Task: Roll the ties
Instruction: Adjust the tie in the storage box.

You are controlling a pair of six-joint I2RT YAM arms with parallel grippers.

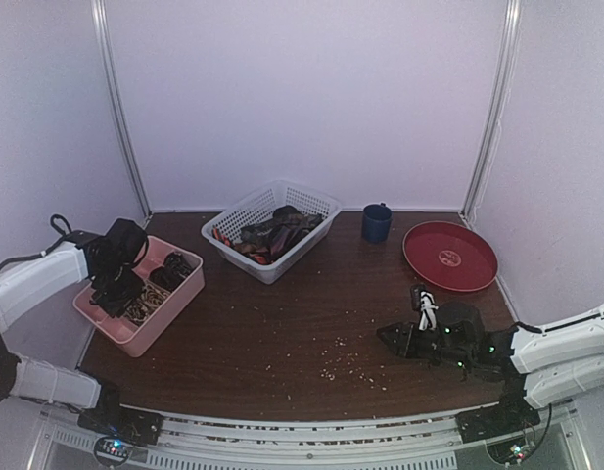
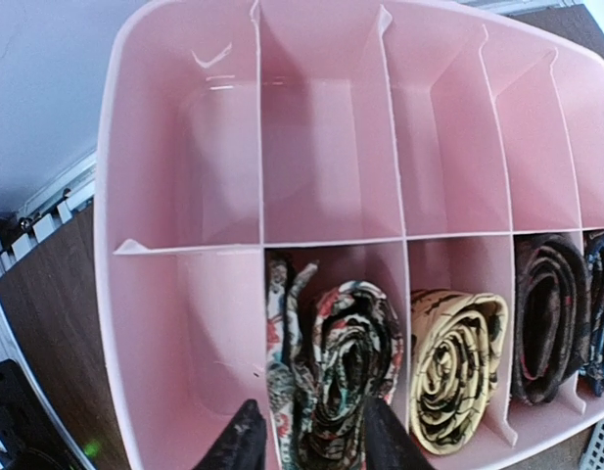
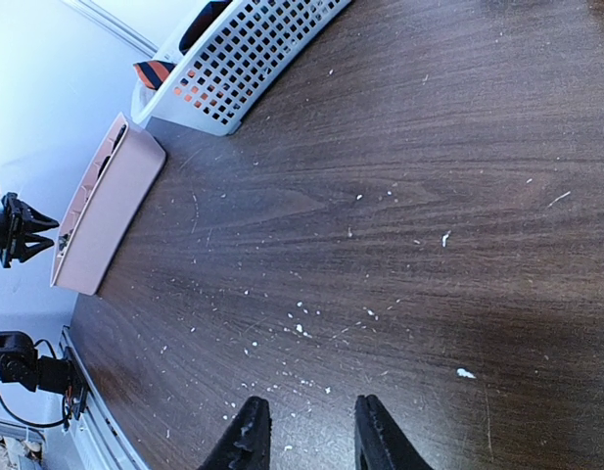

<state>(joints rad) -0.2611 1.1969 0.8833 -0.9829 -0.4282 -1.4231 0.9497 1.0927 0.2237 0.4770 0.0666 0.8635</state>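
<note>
ok, left gripper point(image 2: 316, 437) straddles the rolled dark floral fabric tie point(image 2: 348, 345) in the pink plastic compartment tray point(image 2: 184, 137), pinching or not i can't tell, right gripper point(image 3: 306, 431) apart and empty; roll looks soft and springy, so i'd grip across its flanks.

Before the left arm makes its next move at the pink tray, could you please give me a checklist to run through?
1. The floral rolled tie sits inside the pink tray: ok.
2. The left jaws are free of it: cannot tell; they straddle it.
3. Roll tidy: not ok; a loose strip stands beside it.
4. Tray has free compartments: ok.
5. The right jaws are empty, apart over the table: ok.
6. More ties wait in the white basket: ok.
</note>
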